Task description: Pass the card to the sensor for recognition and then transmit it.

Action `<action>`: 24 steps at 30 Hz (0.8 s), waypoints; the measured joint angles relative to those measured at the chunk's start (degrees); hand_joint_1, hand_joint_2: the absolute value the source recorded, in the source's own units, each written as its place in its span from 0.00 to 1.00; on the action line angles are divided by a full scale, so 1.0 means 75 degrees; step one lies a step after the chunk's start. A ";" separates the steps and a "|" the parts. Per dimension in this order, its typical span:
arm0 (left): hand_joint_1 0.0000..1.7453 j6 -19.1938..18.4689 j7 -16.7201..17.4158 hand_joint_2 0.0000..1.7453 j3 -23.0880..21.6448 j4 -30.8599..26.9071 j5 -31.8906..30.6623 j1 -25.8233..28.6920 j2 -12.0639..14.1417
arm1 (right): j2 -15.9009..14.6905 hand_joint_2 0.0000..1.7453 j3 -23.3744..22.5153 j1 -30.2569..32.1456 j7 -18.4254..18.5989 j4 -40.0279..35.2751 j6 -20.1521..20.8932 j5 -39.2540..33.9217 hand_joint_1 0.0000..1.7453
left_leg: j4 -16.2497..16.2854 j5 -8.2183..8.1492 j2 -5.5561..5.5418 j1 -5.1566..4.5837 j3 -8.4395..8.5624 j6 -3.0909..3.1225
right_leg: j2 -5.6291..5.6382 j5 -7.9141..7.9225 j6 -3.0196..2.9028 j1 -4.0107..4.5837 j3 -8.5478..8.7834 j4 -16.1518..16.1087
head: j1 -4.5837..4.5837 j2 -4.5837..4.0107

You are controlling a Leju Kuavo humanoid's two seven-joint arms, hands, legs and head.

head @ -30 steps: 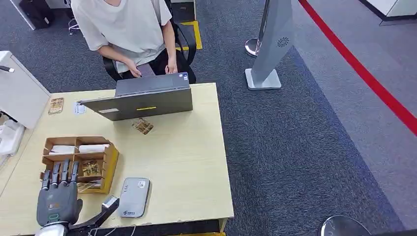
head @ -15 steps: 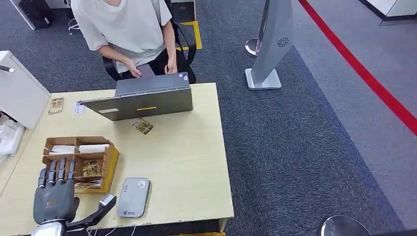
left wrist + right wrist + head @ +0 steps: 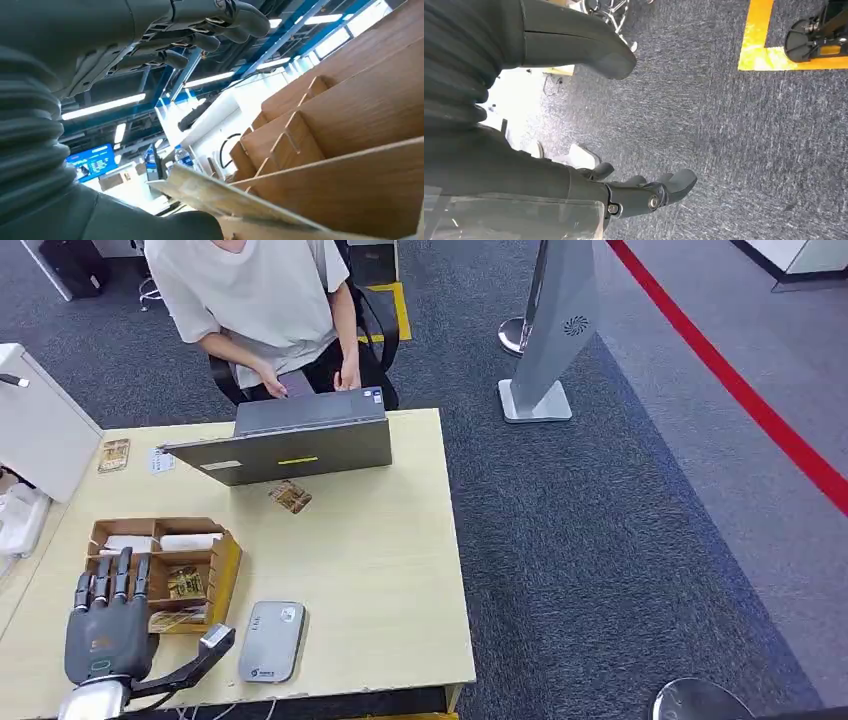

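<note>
Left robot hand [image 3: 108, 625] hovers at the near left corner of the pale wooden surface [image 3: 380, 570], palm down, fingers straight and a little apart above the near edge of the brown cardboard organiser [image 3: 165, 570], thumb below the palm. It holds nothing. From the head view the fingers partly cover the organiser's near compartments, where a patterned card [image 3: 185, 583] lies in one slot and another card [image 3: 178, 619] lies in the front slot beside the thumb.

The left wrist view looks up from under that hand: its dark fingers are extended against ceiling lights, and the organiser's cardboard dividers rise as slanted brown walls, with the thin edge of a card [image 3: 220, 195] jutting from the front slot just beside the thick grey thumb. Whether the thumb touches it I cannot tell.

Two more cards lie loose on the surface, one [image 3: 290, 497] just in front of the grey laptop [image 3: 290, 445], one [image 3: 114, 454] at the far left edge. A person [image 3: 265, 300] sits behind the laptop.

Right robot hand [image 3: 644, 192] hangs over speckled grey carpet [image 3: 734, 125] in the right wrist view, fingers loosely curled, thumb apart, empty.
</note>
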 joint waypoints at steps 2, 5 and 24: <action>0.00 0.0003 -0.0026 1.00 0.0000 0.0030 0.0000 -0.0041 0.0000 | 0.0000 1.00 0.0003 0.0002 0.0000 0.0000 -0.0006 0.0000 0.00 | 0.0000 0.0000 0.0000 0.0000 0.0000 0.0000 | 0.0000 0.0000 0.0000 0.0000 0.0000 0.0000 | 0.0003 0.0000; 0.00 0.0009 -0.0082 1.00 0.0003 0.0082 0.0000 -0.0084 0.0000 | 0.0000 1.00 0.0009 0.0003 0.0000 0.0003 -0.0012 0.0000 0.00 | 0.0000 0.0000 0.0000 0.0000 0.0000 0.0000 | 0.0001 0.0000 0.0000 0.0000 0.0000 0.0000 | 0.0003 0.0000; 0.00 0.0265 -0.0466 1.00 0.0347 0.0659 0.0000 -0.0097 -0.0245 | 0.0000 1.00 0.0166 0.0035 -0.0012 0.0003 -0.0009 0.0000 0.00 | 0.0000 0.0000 0.0000 0.0000 0.0000 0.0000 | 0.0001 0.0000 0.0000 0.0000 -0.0001 0.0000 | 0.0003 0.0000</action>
